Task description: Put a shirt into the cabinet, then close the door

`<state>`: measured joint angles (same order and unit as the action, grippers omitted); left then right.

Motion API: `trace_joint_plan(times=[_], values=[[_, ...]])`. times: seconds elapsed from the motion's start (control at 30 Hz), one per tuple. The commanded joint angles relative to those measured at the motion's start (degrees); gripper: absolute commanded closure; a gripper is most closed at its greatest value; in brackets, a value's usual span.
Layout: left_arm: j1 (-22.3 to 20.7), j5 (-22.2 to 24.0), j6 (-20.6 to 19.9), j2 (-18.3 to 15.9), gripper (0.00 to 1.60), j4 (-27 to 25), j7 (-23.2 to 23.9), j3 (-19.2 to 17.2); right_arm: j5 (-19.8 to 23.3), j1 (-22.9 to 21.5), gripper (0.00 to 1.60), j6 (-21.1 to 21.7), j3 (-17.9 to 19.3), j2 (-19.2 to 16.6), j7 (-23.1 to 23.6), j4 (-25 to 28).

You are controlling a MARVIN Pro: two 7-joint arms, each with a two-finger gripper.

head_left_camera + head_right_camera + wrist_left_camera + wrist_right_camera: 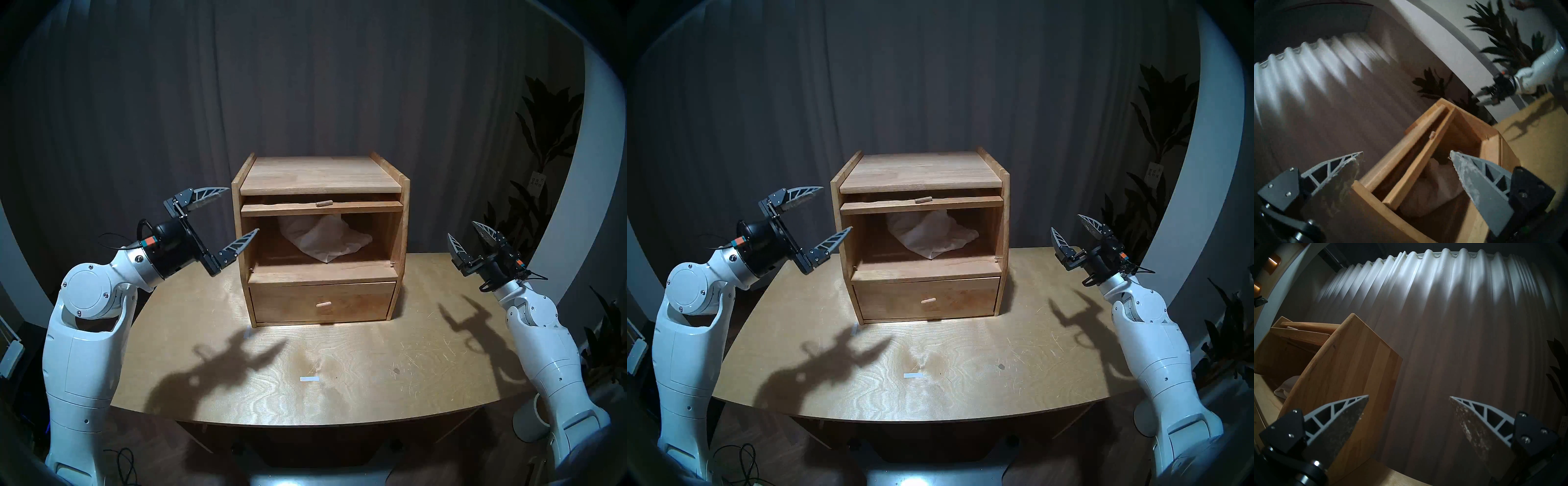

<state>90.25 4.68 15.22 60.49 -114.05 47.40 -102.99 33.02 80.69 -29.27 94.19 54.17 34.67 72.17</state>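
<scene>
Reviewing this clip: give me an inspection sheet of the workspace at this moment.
Surface: wooden table, scratched, with a white tape strip.
Job's things: shirt crumpled inside cabinet; door raised, not closed; drawer shut.
Clutter: nothing seen.
Grippers: left gripper open, empty, beside cabinet; right gripper open, empty, clear.
Cables: wires on both wrists; cords on floor.
Surroundings: grey curtain, plants.

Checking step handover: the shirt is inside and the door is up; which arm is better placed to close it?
Probably left. The left tool is open beside the cabinet front, level with the raised door; the right tool is open, farther off.
</scene>
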Motion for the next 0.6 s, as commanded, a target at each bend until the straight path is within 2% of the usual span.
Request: trace_joint_plan(times=[0.0, 0.03, 0.07, 0.1, 0.13, 0.2, 0.27, 0.3, 0.33, 0.47, 0.5, 0.53, 0.57], values=[[-0.3, -11.2, 6.8, 1.2, 0.00, -1.1, -5.6, -0.4, 0.6, -2.0, 0.00, -1.4, 0.2, 0.3, 0.7, -0.4], [-0.6, -12.8, 8.0, 1.5, 0.00, -1.2, -6.3, -0.3, 0.6, -2.1, 0.00, -1.5, 0.2, 0.4, 0.8, -0.5], [-1.1, -14.2, 7.4, 2.2, 0.00, -0.9, -6.8, -0.4, 0.6, -2.0, 0.00, -1.4, 0.2, 0.3, 0.8, -0.5], [-1.7, -16.0, 5.0, 3.2, 0.00, -0.7, -8.6, -0.3, 0.6, -2.1, 0.00, -1.4, 0.2, 0.4, 1.0, -0.6], [-2.5, -16.9, 5.5, 4.0, 0.00, -0.7, -8.0, -0.3, 0.6, -2.1, 0.00, -1.5, 0.3, 0.4, 1.1, -0.7], [-2.8, -20.2, 5.5, 4.3, 0.00, -1.5, -10.4, 0.3, 0.7, -2.2, 0.00, -1.5, 0.3, 0.5, 1.3, -0.8], [-2.4, -23.8, 5.0, 5.8, 0.00, -2.1, -13.4, 0.7, 0.7, -2.4, 0.00, -1.7, 0.3, 0.6, 1.6, -1.0], [-2.6, -25.6, 5.0, 6.4, 0.00, -2.6, -12.5, 0.6, 0.8, -2.5, 0.00, -1.8, 0.3, 0.6, 1.7, -1.1], [-1.9, -27.7, 6.4, 6.0, 0.00, -3.3, -14.9, 1.1, 0.8, -2.5, 0.00, -1.8, 0.3, 0.6, 1.8, -1.2], [-0.5, -34.5, 4.5, 8.7, 0.00, -6.0, -17.7, 0.9, 1.0, -2.9, 0.00, -2.3, 0.4, 0.8, 2.4, -1.8], [-0.2, -36.8, 5.0, 8.4, 0.00, -6.7, -19.3, 1.3, 1.0, -3.0, 0.00, -2.4, 0.4, 0.9, 2.6, -1.9], [0.1, -37.4, 2.3, 9.8, 0.00, -7.2, -19.3, 0.8, 1.0, -3.1, 0.00, -2.5, 0.4, 0.9, 2.7, -2.0], [0.1, -37.4, 2.3, 9.8, 0.00, -7.2, -19.3, 0.8, 1.0, -3.1, 0.00, -2.5, 0.4, 0.9, 2.7, -2.0]])
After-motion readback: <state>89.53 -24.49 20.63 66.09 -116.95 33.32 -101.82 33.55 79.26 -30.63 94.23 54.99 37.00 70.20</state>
